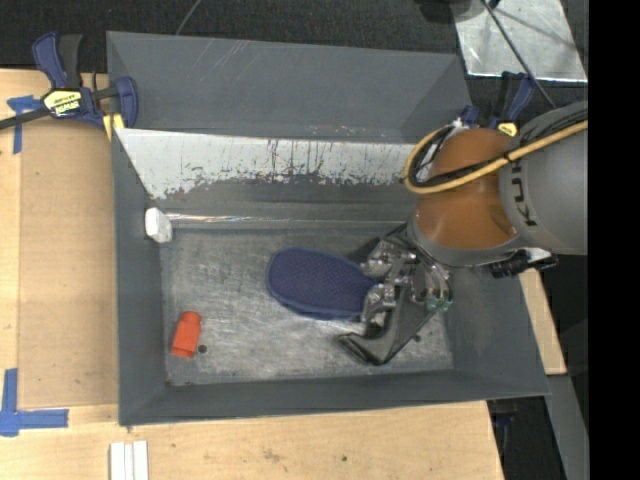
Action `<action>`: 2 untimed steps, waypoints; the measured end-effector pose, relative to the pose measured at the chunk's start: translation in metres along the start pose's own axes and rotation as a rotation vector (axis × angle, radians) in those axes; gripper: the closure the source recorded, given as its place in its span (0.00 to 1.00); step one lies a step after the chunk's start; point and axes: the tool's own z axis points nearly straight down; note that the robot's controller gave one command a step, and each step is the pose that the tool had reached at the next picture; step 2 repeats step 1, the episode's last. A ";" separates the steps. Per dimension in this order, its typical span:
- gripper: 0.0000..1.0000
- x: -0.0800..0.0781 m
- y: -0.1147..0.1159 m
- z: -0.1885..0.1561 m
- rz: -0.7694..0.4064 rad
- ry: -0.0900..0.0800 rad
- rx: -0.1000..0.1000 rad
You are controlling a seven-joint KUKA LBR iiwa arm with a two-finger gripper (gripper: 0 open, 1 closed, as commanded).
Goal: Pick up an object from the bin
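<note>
Grey metal makes the bin (140, 368), the biggest thing. Next is the robot arm (545, 193), reaching in from the right, its orange cover (465, 198) over the floor's right side. In the middle of the floor lies a dark blue oval thing (315, 281), like a soft pad. The gripper (373, 351) hangs low just beside the pad's right end, a little to the near side. One cannot tell if the gripper is apart or together, and nothing can be seen held in it. A small orange tube (186, 334) lies at the near left, and a smaller white lump (158, 225) sits in the far left corner, both well apart from the gripper.

The pad looks like the thing to pick, since it is closest. To do it well, the robot should likely slide a bit left, so the pad's right end sits inside the gripper, then pinch across the thin edge. It should go down gently onto the hard floor and lift slowly, as a soft pad may flop or slip out.
</note>
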 end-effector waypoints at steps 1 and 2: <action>1.00 -0.004 -0.012 -0.132 -0.007 -0.008 0.001; 1.00 -0.004 -0.012 -0.132 -0.007 -0.008 0.001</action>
